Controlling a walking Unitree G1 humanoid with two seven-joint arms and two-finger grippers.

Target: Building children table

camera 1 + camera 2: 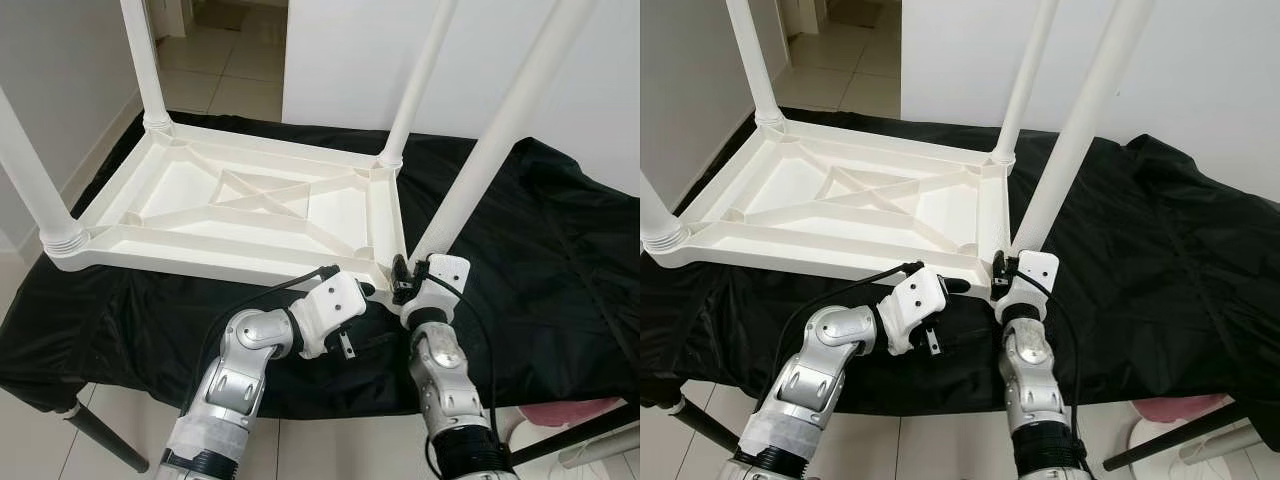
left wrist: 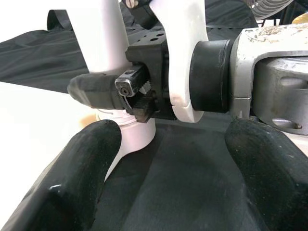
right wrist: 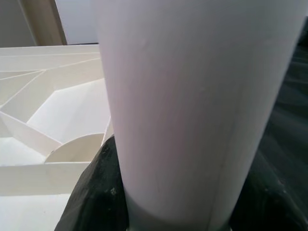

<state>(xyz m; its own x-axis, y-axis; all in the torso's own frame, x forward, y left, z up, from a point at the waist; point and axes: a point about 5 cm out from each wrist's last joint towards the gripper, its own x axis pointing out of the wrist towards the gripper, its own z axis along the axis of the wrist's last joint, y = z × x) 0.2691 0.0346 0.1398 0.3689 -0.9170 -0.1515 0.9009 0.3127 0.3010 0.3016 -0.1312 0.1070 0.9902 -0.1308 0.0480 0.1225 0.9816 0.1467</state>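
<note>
No readable text, label or number anywhere.

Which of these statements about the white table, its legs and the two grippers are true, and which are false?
1. The table top lies upside down on a black cloth. True.
2. Only two legs stand in their corners. False: four legs do.
3. The right gripper is closed on the near right leg. True.
4. The left gripper holds a leg. False: its fingers are open, beside the right gripper.
</note>
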